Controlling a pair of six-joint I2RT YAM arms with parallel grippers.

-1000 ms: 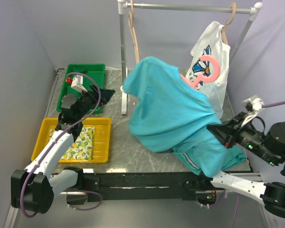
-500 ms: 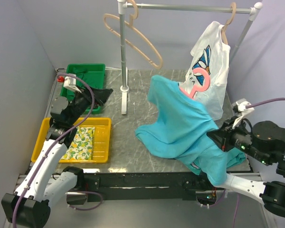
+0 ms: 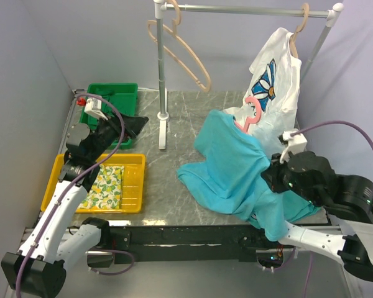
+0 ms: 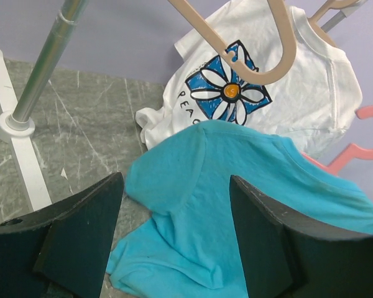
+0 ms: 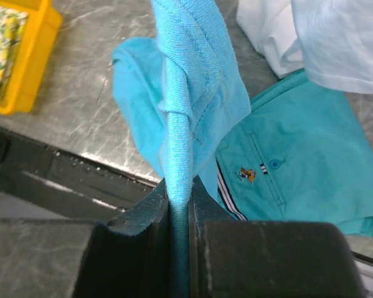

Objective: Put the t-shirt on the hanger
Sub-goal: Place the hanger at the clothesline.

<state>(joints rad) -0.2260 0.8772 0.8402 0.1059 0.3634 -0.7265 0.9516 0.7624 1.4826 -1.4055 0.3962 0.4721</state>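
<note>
The right gripper (image 5: 179, 195) is clamped on a bunched fold of the turquoise t-shirt (image 3: 227, 161). Its own camera shows the cloth pinched flat between the two fingers and rising away in a ridge.

Seen from above, the shirt hangs as a sloping drape over the right half of the worktop (image 3: 186, 130). Its high end is at about 12 o'clock from the right gripper and its low end hangs below the gripper. The shirt's long axis therefore runs roughly 12 to 5 o'clock.

The pink hanger (image 4: 363, 149) sits at that high end. Only its hook and a short piece of arm show past the shirt's shoulder. The rest is hidden under the cloth, so I cannot tell how far the shoulders are seated.

The white flower-print t-shirt (image 3: 273, 93) hangs just behind the hook. A teal garment with a striped edge (image 5: 298, 161) lies flat under the drape.

The left gripper (image 4: 174, 230) is spread wide and holds nothing. It is well apart at about 9 o'clock from the shirt, over the green bin (image 3: 112, 93), and it faces the shirt's near shoulder.

The coming move looks to turn on this. The right gripper is the nearer one and is already on the cloth. Any pull along the 12-to-5 axis will draw the shirt down over the hanger or drag it off. The free left gripper would have to cross toward 3 o'clock to steady the hook.
</note>
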